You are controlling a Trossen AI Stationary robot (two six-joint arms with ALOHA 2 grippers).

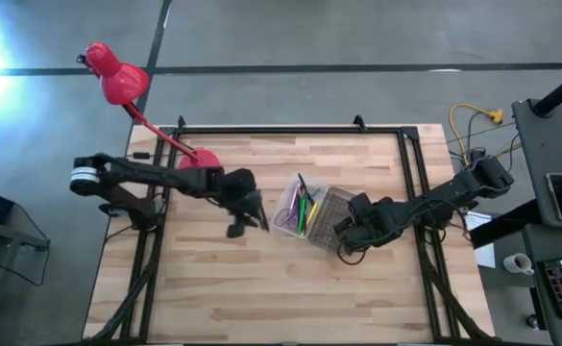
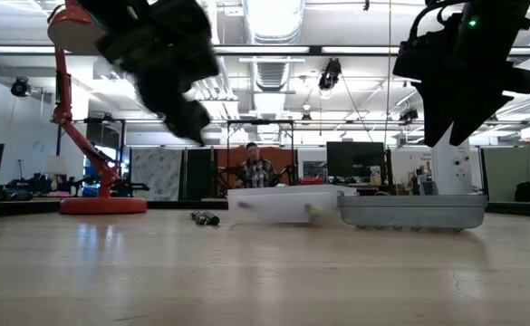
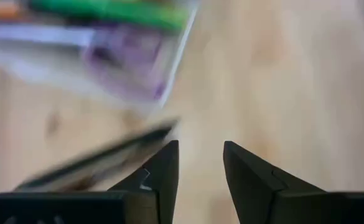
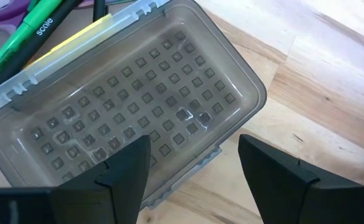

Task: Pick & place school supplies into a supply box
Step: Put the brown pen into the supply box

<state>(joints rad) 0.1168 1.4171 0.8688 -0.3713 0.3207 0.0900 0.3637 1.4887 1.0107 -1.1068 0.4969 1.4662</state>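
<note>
Now picking last pen, lying on tabletop left of box. Left pincer released, empty, above pen. Right pincer released over hinged-open lid. Other supplies already in box. Next: descend, straddle pen, clench.

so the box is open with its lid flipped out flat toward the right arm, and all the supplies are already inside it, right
Not all. The box is open and its lid lies flat toward the right arm, but one dark pen lies on the table beside the box, under the left gripper. The high view shows it.
</note>
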